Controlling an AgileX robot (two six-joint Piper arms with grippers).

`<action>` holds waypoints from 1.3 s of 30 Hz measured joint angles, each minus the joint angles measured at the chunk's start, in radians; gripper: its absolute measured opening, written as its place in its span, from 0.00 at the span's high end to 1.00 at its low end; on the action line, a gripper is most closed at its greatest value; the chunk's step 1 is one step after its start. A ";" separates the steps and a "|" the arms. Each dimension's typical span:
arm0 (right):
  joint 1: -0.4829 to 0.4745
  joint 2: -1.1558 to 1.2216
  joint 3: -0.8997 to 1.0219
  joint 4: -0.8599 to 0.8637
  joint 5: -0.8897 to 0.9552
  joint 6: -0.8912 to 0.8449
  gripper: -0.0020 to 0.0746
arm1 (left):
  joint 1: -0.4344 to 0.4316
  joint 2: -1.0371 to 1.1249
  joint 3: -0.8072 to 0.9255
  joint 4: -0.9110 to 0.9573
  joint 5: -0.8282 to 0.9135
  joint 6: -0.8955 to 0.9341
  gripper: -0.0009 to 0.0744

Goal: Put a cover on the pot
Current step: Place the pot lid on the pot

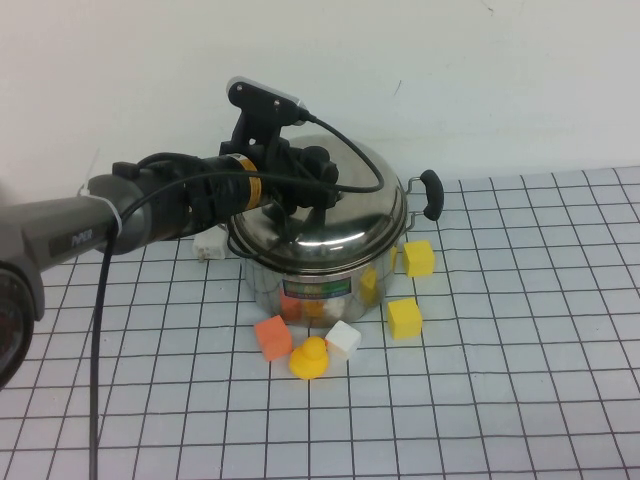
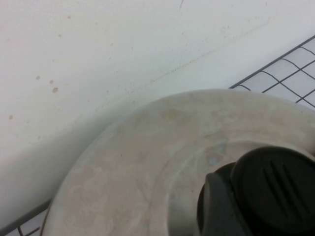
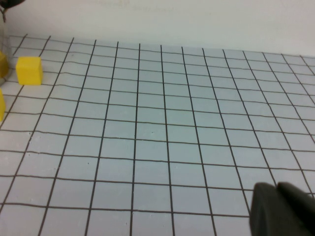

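Your left gripper [image 1: 318, 192] is over the middle of the pot [image 1: 318, 285], clamped on the black knob [image 2: 268, 191] of the domed lid [image 1: 335, 215], which sits on the pot's rim. The pot's at the back-centre of the grid mat [image 1: 520, 380], blocks scattered around. Right gripper [image 3: 283, 209] hangs low over bare mat; can't tell its state.

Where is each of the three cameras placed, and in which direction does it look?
High view: raised on the robot's side, looking down at the pot, the lid and the left gripper at the knob.
Left wrist view: just above the lid, facing the wall; the black knob shows.
Right wrist view: low over the grid mat, part of the right gripper showing.
Shared: a yellow cube appears in the high and right wrist views.
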 joint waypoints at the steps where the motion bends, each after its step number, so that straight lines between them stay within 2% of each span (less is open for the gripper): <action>1: 0.000 0.000 0.000 0.000 0.000 0.000 0.96 | 0.000 0.000 0.000 0.001 -0.002 0.000 0.55; 39: 0.000 0.000 0.000 0.000 0.000 0.000 0.96 | 0.000 0.001 -0.010 0.209 -0.027 -0.121 0.55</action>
